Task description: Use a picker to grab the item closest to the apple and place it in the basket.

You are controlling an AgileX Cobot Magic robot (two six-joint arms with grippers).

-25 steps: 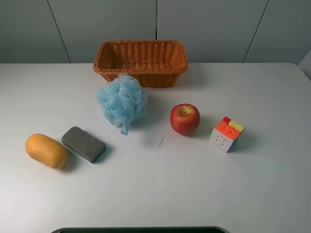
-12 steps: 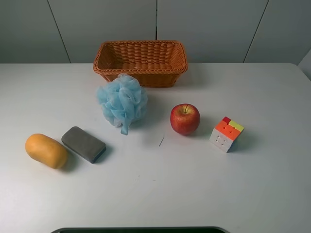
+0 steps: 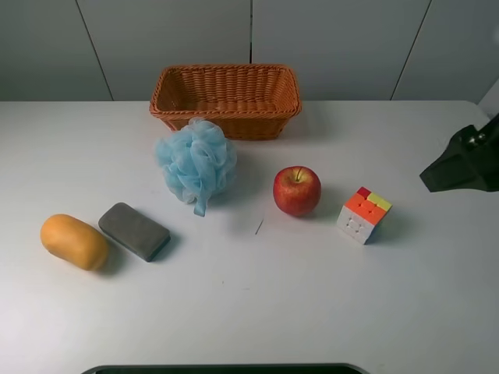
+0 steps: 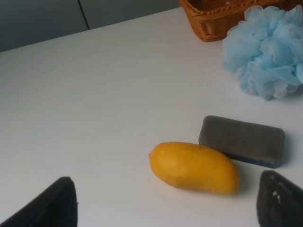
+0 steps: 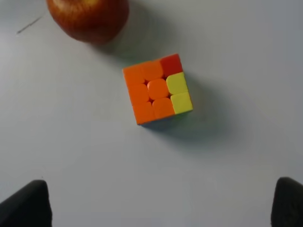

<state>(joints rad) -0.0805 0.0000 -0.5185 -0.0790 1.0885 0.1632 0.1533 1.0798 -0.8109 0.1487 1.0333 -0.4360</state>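
Though only its dark edge shows at the table's (image 3: 257,312) far right, the right claw (image 5: 156,208) has its fingers spread wide apart, empty, to the right of the puzzle cube (image 3: 364,215). The cube sits just right of the red apple (image 3: 296,191), well apart from the wicker basket (image 3: 257,117) at the far side. The left claw (image 4: 163,205), likewise open, hovers near the orange fruit (image 4: 193,166).

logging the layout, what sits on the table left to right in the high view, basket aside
orange oval fruit, grey rectangular block, light blue mesh bath pouf, red apple, multicoloured puzzle cube
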